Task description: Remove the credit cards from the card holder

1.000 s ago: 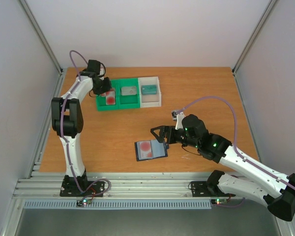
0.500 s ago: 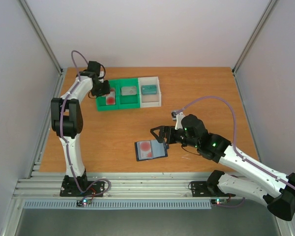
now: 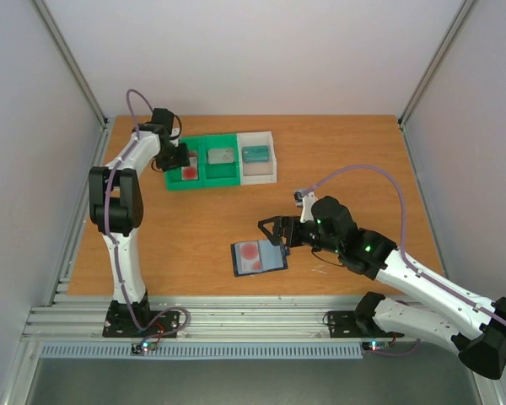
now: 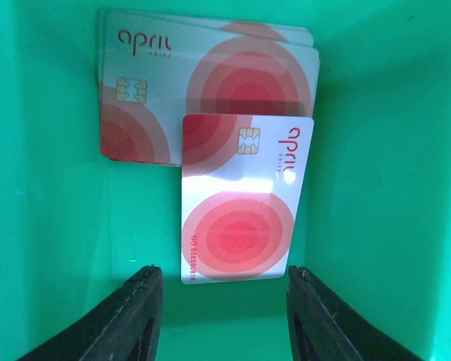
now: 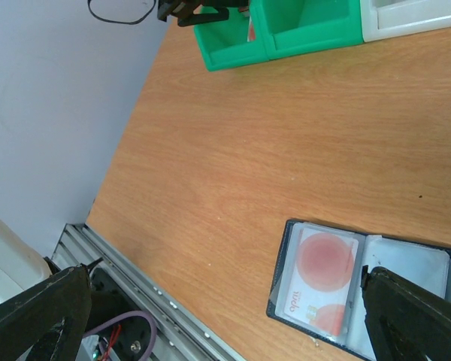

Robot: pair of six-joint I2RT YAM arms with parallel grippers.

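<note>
On top cam, card holder [image 3: 258, 257] lies open mid-table, R gripper [image 3: 272, 230] spread wide by its edge; L wrist: L gripper [image 4: 224, 282] fingers apart, clear of credit cards [image 4: 237, 199] stacked in green tray [image 4: 376, 188]; R wrist: I see pocketed card [image 5: 319, 282] left to pull, so task partly done.

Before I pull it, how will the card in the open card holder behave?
The card looks thin and glossy: probably stiff but slippery. It sits tucked in, so the flat card holder may drag along with it.
</note>
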